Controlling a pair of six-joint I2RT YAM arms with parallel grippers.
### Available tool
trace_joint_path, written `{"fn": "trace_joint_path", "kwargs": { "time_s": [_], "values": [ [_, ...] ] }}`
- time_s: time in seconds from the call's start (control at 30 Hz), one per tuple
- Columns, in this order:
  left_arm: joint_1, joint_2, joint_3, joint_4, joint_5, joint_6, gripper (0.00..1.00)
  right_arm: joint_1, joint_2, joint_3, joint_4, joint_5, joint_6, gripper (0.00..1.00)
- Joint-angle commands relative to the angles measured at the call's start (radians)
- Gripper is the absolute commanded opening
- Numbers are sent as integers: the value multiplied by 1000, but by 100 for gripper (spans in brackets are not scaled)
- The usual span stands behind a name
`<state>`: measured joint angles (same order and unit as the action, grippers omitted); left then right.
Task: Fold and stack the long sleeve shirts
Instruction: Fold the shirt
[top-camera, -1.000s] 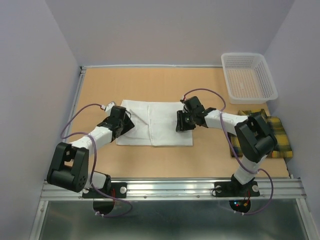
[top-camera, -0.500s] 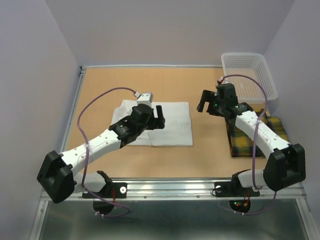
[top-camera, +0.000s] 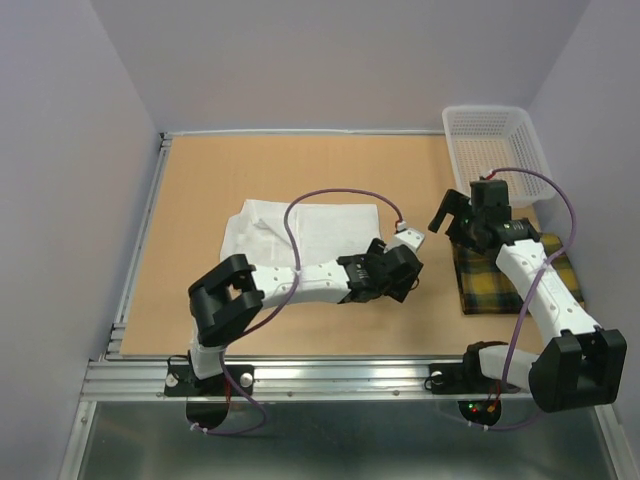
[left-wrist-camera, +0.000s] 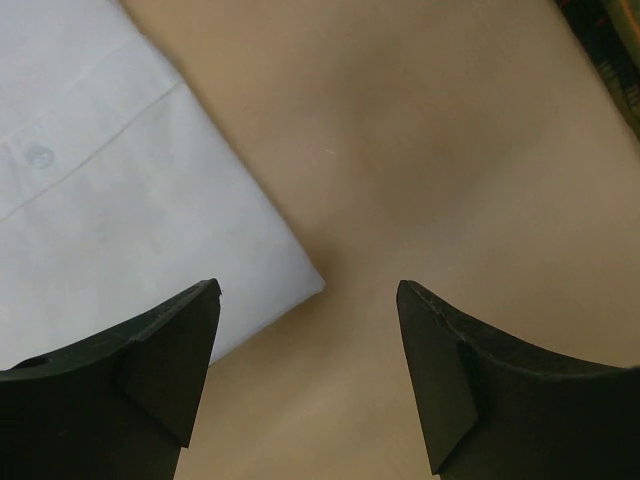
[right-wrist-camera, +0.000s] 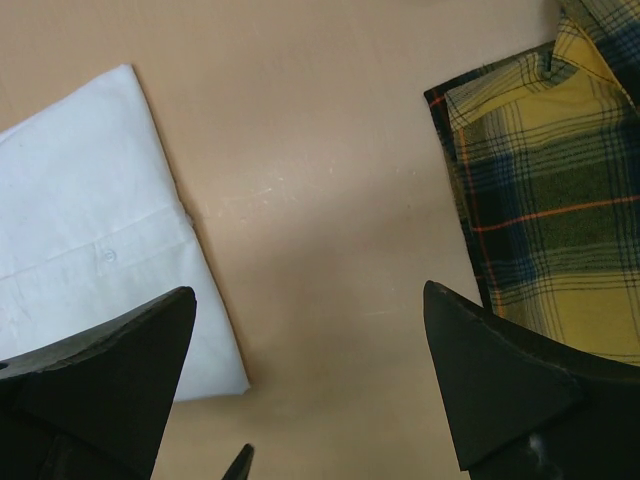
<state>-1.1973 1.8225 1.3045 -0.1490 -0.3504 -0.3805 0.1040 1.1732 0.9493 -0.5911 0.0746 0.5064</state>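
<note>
left claw (left-wrist-camera: 308, 290): wide open, empty, corner of the folded white shirt (left-wrist-camera: 120, 200) below its gap | right claw (right-wrist-camera: 310, 292): wide open, empty, plaid shirt (right-wrist-camera: 540, 180) beside one finger, on the surface (left-wrist-camera: 450, 150) | risk: pinching only the top layer at that corner may pull the fold open

One shirt (top-camera: 330, 230) centre, other shirt (top-camera: 490, 290) right, basket (top-camera: 500, 150) behind
</note>
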Motion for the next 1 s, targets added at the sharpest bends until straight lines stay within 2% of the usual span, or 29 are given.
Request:
{"fn": "trace_joint_path", "kwargs": {
  "time_s": [0.0,0.23,0.6,0.67,0.97],
  "values": [
    [-33,69,116,-70,-93,55,81,-12,-41,-17,-10,2,21,100],
    [-41,175,170,-116,-160,54,79,-21,-58,-26,-18,17,6,100],
    [-41,222,154,-100,-122,34,74,-24,-52,-46,-18,-2,6,100],
    [-41,235,154,-101,-127,34,71,-24,-50,-49,-18,-15,9,100],
    [-21,241,102,-67,-140,11,38,-24,-49,-61,-16,-65,9,100]
  ]
}}
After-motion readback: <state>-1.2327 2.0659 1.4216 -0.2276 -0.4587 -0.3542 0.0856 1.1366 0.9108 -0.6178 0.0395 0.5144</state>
